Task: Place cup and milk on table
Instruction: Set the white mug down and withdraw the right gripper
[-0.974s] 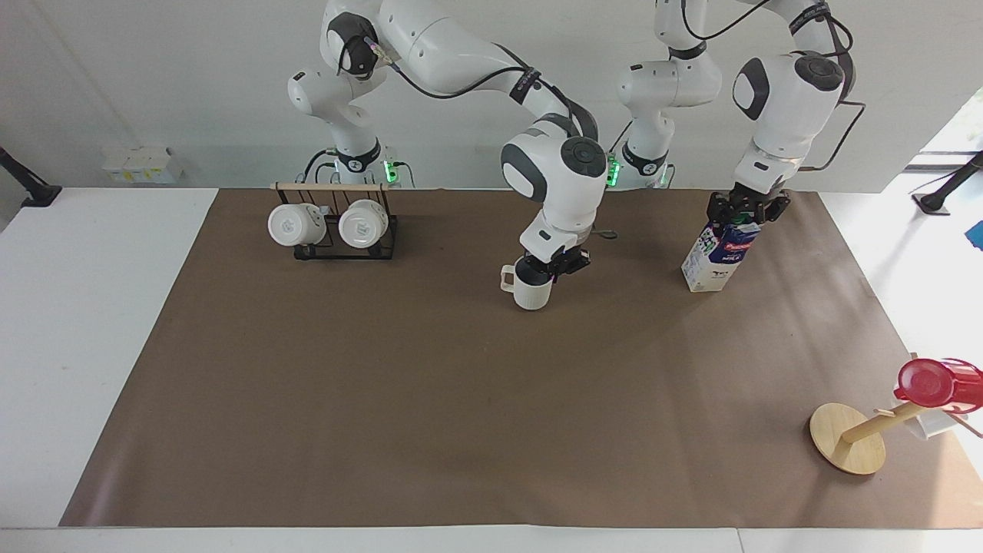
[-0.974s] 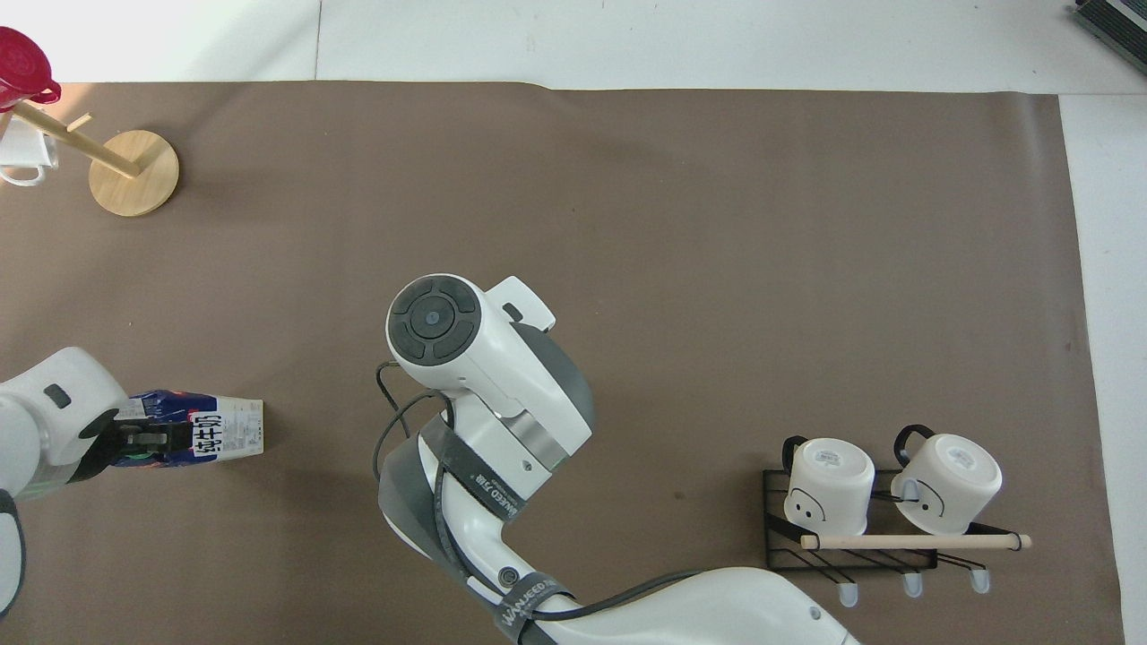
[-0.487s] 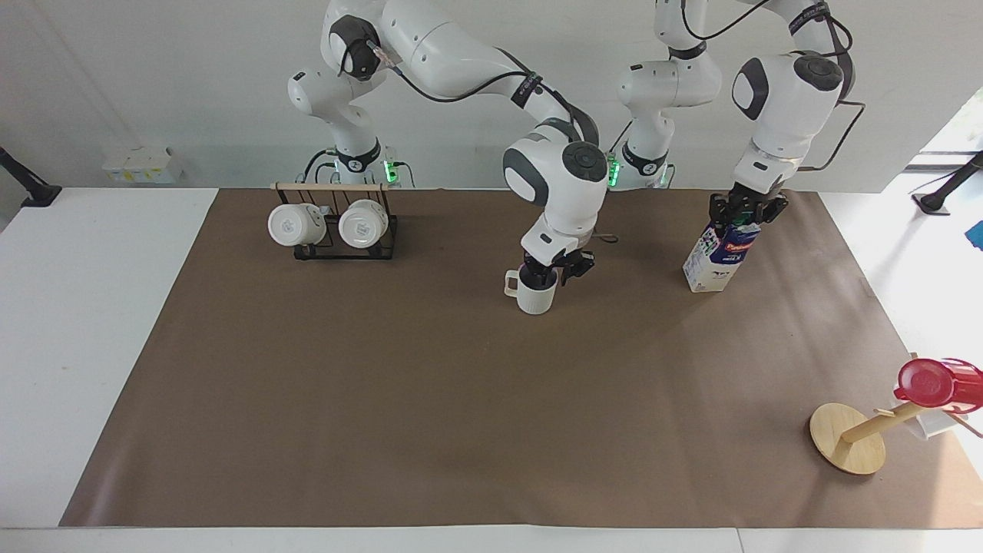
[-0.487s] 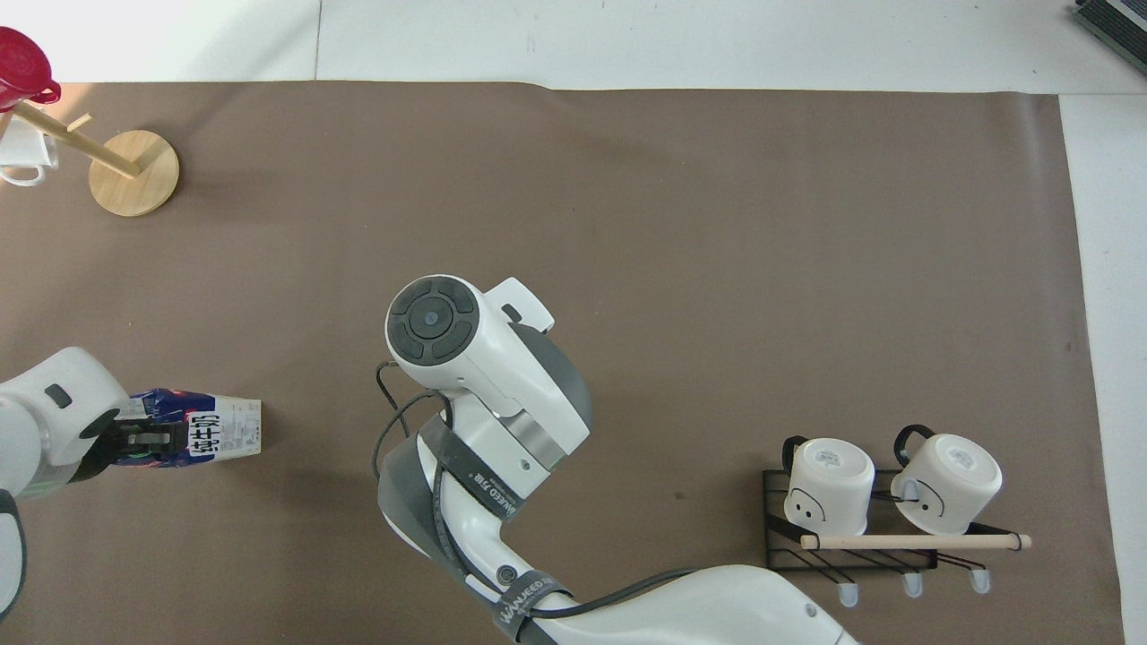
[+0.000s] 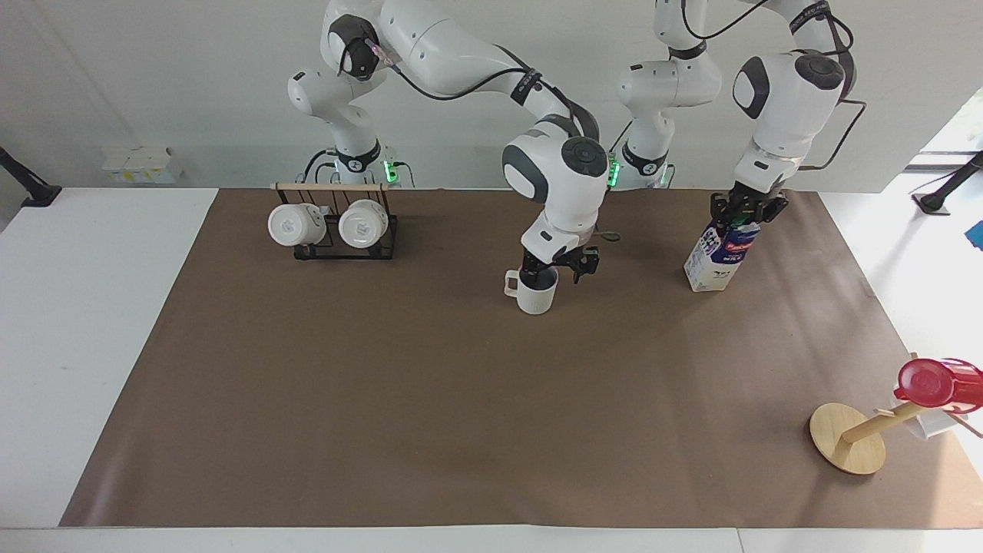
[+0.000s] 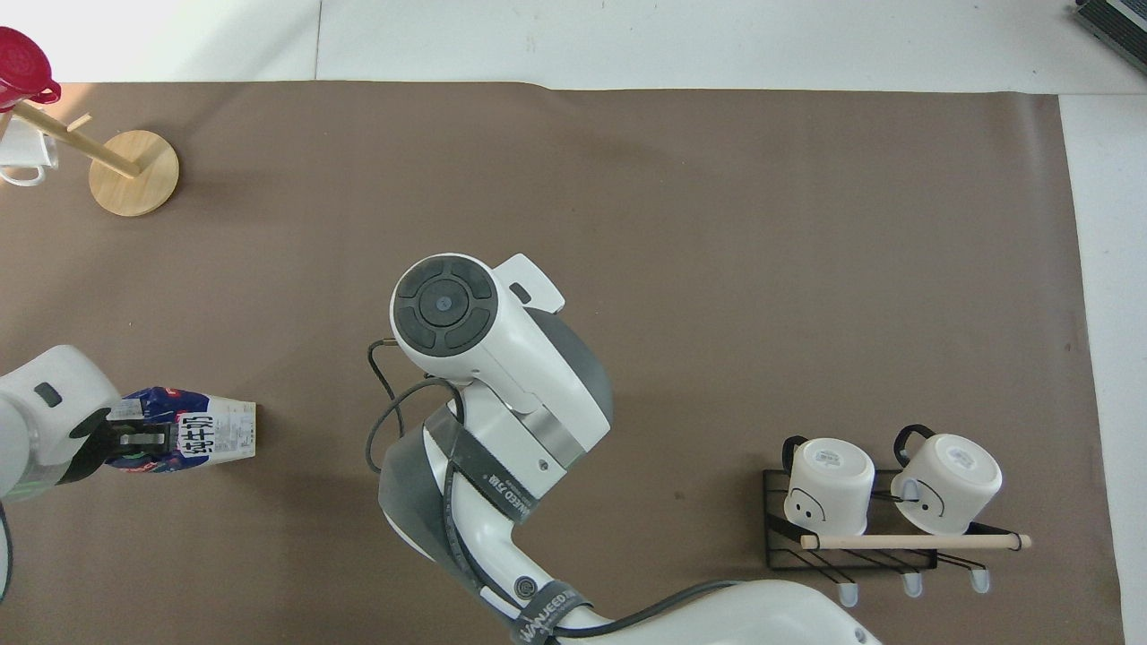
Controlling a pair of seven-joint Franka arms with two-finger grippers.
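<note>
Ceramic, by the look of it: the cup (image 5: 534, 296) should be stiff, fairly light and chippable, with a glazed wall that may slip. The rim or the loop handle looks the best hold. The milk (image 5: 718, 257) is probably heavier and top-heavy, with card walls that give under pressure, so its folded top ridge is the firm place to take it.

The cup stands upright on the paper (image 5: 461, 422) mid-table. The milk stands on the paper at about three o'clock from it in the facing view, leaning slightly.

A second ago the right gripper (image 5: 557, 269) pinched the cup's rim; now its fingers are spread, one still inside the mouth, and the cup sits free. The left gripper (image 5: 746, 211), looser then, is now pressed onto the milk's top.
</note>
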